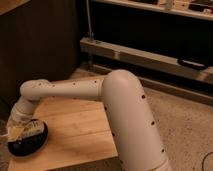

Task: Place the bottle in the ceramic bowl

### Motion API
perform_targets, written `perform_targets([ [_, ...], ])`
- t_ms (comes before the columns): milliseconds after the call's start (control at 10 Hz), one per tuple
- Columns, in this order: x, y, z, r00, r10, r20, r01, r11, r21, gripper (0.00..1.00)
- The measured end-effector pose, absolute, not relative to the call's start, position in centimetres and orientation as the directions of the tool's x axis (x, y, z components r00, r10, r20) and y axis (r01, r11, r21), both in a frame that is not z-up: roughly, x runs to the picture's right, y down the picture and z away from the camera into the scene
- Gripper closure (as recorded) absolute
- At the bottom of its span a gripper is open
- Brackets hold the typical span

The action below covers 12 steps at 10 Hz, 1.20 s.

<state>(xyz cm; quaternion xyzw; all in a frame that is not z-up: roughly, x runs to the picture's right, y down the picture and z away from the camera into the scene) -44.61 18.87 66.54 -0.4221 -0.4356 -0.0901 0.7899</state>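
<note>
The dark blue-black ceramic bowl (pixel 28 143) sits at the front left corner of the wooden table (pixel 80 130). My gripper (pixel 19 130) hangs over the bowl's left half, at the end of the white arm (pixel 75 90) that reaches in from the right. The bottle (pixel 21 132), pale with a light label, lies roughly flat at the gripper, low over the bowl's inside. Whether it rests on the bowl I cannot tell.
The table's left and front edges run close to the bowl. A dark wooden cabinet (pixel 40 40) stands behind the table. A metal shelf rail (pixel 150 57) crosses the back, above a speckled floor (pixel 185 125) on the right.
</note>
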Motion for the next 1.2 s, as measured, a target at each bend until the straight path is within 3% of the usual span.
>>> perform_targets([
  [200,-44.2,19.7,66.8,0.620,0.216,0.755,0.516,0.613,-0.599,0.32],
  [400,-43.7,20.2,67.0,0.625,0.224,0.748,0.515,0.602,-0.610,0.21],
  [1200,-42.9,20.7,67.2,0.609,0.263,0.748,0.507,0.596,-0.622,0.20],
])
